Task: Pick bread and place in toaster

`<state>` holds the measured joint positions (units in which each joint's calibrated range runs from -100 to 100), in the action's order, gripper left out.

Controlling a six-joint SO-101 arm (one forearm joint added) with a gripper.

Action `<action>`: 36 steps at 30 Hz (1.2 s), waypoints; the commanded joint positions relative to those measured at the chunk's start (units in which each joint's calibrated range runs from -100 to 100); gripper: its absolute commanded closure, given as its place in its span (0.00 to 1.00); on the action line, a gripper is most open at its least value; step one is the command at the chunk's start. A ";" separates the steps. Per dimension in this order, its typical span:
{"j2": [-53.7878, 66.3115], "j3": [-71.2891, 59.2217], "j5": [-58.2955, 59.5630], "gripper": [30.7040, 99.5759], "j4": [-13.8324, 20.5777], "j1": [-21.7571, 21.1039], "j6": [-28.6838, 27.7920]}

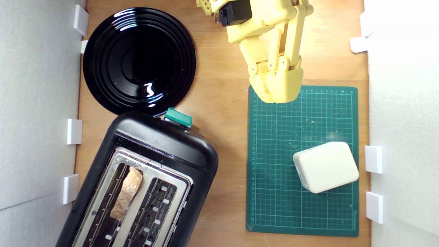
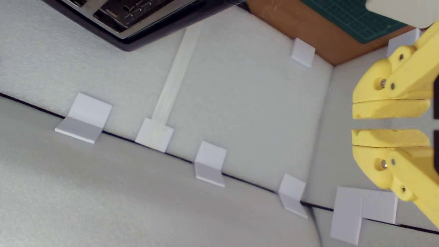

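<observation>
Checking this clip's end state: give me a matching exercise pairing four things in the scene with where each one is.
Things:
1. bread
2. white block
3. black plate
4. gripper

Places:
A. lying on the green cutting mat
B. over the mat's far edge, holding nothing
C. standing in a slot of the toaster
D. on the wooden table, beside the toaster's teal lever

Pairs: 1-C, 2-A, 3-D, 4-B

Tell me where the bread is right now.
The bread stands in the toaster, in the slot nearer the exterior view's left, at that view's lower left below the black plate.
</observation>
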<state>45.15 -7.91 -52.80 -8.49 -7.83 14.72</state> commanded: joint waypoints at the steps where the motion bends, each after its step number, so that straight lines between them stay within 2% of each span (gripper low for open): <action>1: 5.43 -5.94 0.66 0.76 -0.40 -1.36 -0.26; 13: 19.74 -27.18 0.75 0.88 -1.13 -2.33 -0.31; 29: 36.96 -49.70 0.66 0.89 -1.03 -2.97 -0.31; 36: 44.45 -58.23 0.49 0.93 -0.85 -2.73 -0.31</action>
<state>86.31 -64.40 -52.80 -9.02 -10.48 14.72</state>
